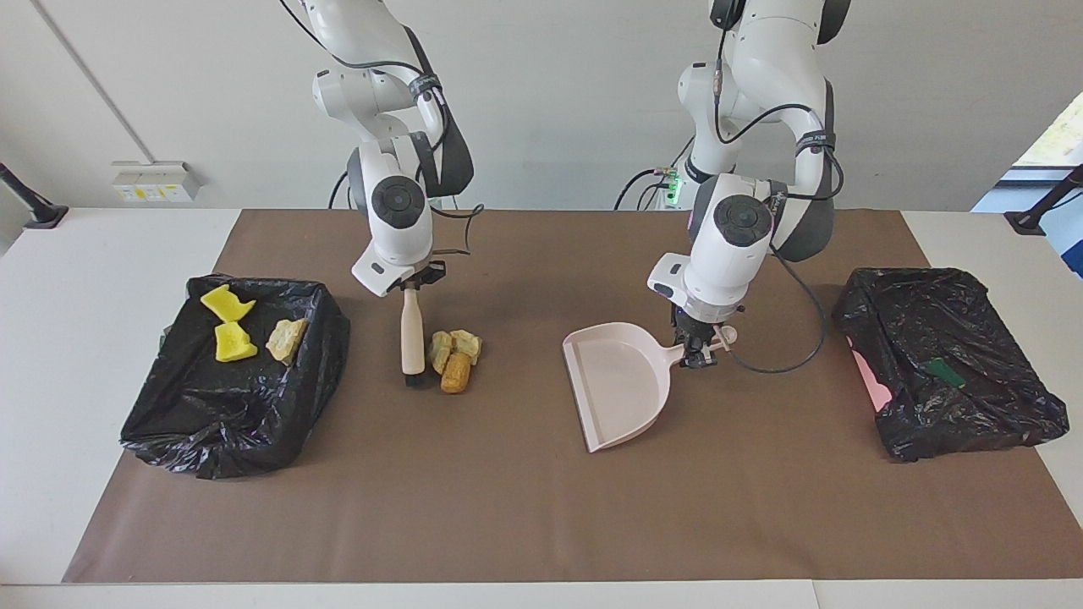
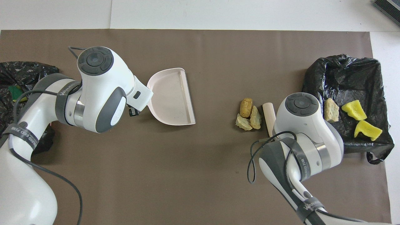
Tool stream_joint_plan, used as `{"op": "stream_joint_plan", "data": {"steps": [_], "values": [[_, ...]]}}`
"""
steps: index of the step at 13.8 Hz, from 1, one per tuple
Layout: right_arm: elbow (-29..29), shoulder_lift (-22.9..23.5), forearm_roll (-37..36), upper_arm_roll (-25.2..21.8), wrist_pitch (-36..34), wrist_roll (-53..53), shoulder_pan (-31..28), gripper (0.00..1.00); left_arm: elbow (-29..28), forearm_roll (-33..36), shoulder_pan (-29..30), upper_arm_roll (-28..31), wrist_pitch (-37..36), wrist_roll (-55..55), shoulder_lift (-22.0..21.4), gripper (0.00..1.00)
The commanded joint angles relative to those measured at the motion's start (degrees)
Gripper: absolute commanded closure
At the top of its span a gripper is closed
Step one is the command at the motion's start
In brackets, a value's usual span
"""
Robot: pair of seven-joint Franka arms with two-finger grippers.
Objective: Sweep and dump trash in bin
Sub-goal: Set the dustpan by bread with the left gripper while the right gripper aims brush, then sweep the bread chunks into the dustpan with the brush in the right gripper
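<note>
- Right gripper point(image 1: 412, 286), upper left of centre in facing view: clamped on brush point(image 1: 412, 338), bristles down on mat point(image 1: 508, 507).
- Left gripper point(image 1: 695, 351), right of centre: closed on dustpan point(image 1: 618, 385) handle, mouth turned toward frame left.
- Trash: three brown chunks point(image 1: 454, 355) just beside brush; two yellow pieces point(image 1: 230, 326) and one tan chunk point(image 1: 286, 338) in bin point(image 1: 228, 406), frame left.
- Second bin point(image 1: 948, 364), frame right.

Bare mat point(image 1: 516, 372) between dustpan point(image 1: 622, 389) and trash point(image 1: 454, 355) — brush point(image 1: 412, 338) flanking trash

Brown mat point(image 1: 525, 507), wall socket point(image 1: 155, 182)
</note>
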Motion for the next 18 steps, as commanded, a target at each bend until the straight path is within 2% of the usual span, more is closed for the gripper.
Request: {"op": "stream_joint_plan", "data": {"steps": [1, 3, 6, 10, 12, 15, 18], "values": [[1.1, 1.8, 1.3, 0.4, 1.6, -1.3, -0.1, 1.00, -6.9, 0.9, -2.0, 0.4, 5.2, 0.9, -4.0, 1.00], [1.5, 3.5, 3.6, 0.6, 3.4, -0.8, 0.7, 1.00, -10.8, 0.8, -3.7, 0.4, 8.8, 0.6, -5.8, 1.00], [3.6, 5.3, 11.2, 0.6, 3.9, -0.7, 5.0, 1.00, -13.9, 0.9, -5.5, 0.5, 9.6, 0.7, -7.4, 1.00], [3.7, 5.9, 20.0, 1.2, 5.1, -0.7, 8.1, 1.00, -14.6, 0.9, -5.4, 0.5, 8.9, 0.7, -8.0, 1.00], [3.6, 6.4, 26.3, 1.3, 8.3, -0.9, 9.8, 1.00, -14.6, 0.9, -5.4, 0.5, 8.9, 0.7, -8.0, 1.00], [8.1, 8.0, 36.8, 1.4, 8.5, -1.4, 11.5, 1.00, -16.2, 0.9, -4.9, 0.5, 8.9, 0.7, -8.8, 1.00], [11.6, 7.8, 36.8, 1.3, 5.8, -0.7, 11.4, 1.00, -16.9, 0.9, -4.2, 0.5, 8.9, 1.0, -9.2, 1.00]]}}
